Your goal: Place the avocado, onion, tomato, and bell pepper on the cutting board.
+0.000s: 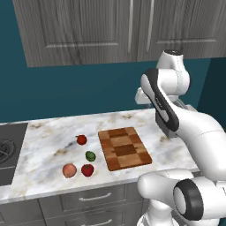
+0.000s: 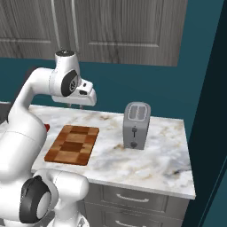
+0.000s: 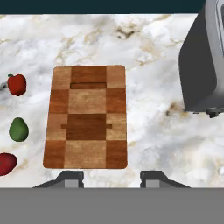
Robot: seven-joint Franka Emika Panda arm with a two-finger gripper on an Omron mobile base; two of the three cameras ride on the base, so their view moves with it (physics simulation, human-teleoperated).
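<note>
**Produce on counter beside bare cutting board; gripper high, open and empty**

Cutting board (image 1: 125, 148): checkered light and dark brown blocks, lying flat on the marble counter (image 1: 48, 141). Nothing lies on it. Seen from above in the hand view (image 3: 86, 117), its top surface is bare.

Produce: all four items sit on the counter to the left of the board in the left base view, none touching it.
- Avocado (image 1: 90, 156): small, dark green, nearest the board's left edge, just beside it. In the hand view (image 3: 19, 129) it lies left of the board, between the two red items.
- Onion (image 1: 69, 170): peach-pink ball, nearest the front counter edge, furthest left of the group.
- Red fruit with green stem (image 1: 87, 169): just right of the onion, close but apart from it.
- Second red fruit (image 1: 81, 140): further back on the counter, apart from the others. Which red item is the tomato and which the bell pepper: cannot tell at this size.

Gripper (image 3: 111, 178): its two dark tips stand at the bottom of the hand view, above the board's near edge, with a gap between them and nothing in it. It is open and holds nothing. The hand sits well above the counter, looking down.

Other: grey two-slot toaster (image 2: 135, 125) stands upright on the counter right of the board, apart from it.
</note>
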